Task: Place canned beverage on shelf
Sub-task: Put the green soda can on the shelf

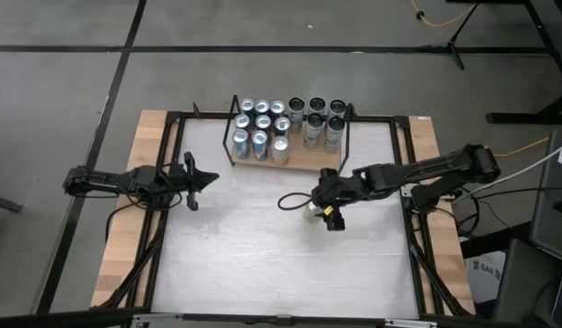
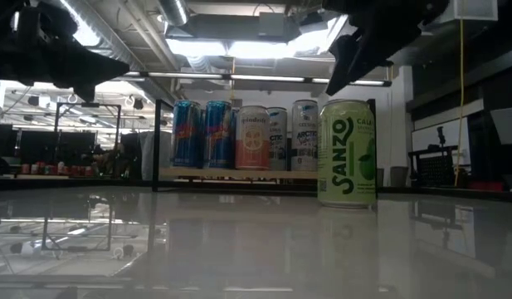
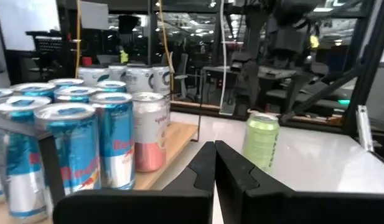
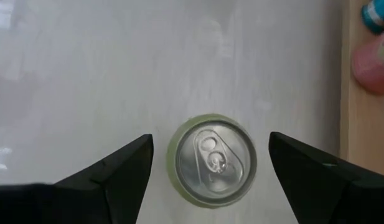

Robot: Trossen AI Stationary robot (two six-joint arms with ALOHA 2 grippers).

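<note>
The right gripper [image 4: 210, 171] hangs directly above the green can [image 4: 211, 158], fingers spread wide with one on each side of the lid and not touching it. The can stands upright on the white table [image 1: 262, 264], near the centre and well short of the shelf [image 1: 303, 162]. It looks like a sealed drink can: rigid, smooth and probably slick, with some heft if full (the thin wall could dent under a hard squeeze). The best hold is likely across the round body just below the rim, fingers on opposite sides.

From the can, the shelf lies at about eleven o'clock in the high view, already crowded with cans; what bare board shows is along its near edge and right end, beside the black wire frame. The table between is open. The left gripper [image 1: 191, 182], fingers pressed together, waits at about nine o'clock, well apart.
</note>
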